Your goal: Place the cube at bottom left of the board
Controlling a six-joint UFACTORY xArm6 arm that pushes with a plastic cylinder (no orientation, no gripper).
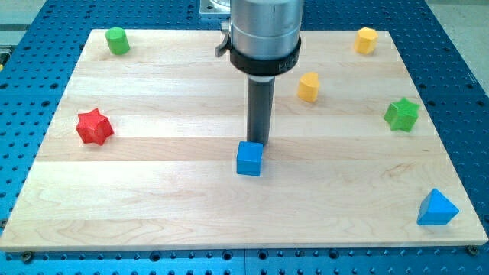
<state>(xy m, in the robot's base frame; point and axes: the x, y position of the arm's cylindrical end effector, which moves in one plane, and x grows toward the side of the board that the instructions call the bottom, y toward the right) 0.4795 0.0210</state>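
Blue triangular block point(437, 208): far right of my tip point(256, 143), near edge. Blue cube point(249, 159): mid-board, touching just below my tip, which is a bare rod, grasping nothing. Bottom-left corner unreached; whole push remains.

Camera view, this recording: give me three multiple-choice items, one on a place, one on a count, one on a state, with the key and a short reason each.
1. Where does the blue cube lie on the pale wooden board?
A. near the middle
B. bottom left corner
C. top right corner

2. How many blue blocks are there?
A. one
B. two
C. three

3. How does my tip stand to the blue cube?
A. far off at the view's left
B. just above it in the view, at its top edge
C. below it in the view

Key: 1 A, the cube sits near the board's centre; 2 B, the cube and the blue triangular block at the bottom right; 3 B, the dark rod ends right at the cube's upper edge.
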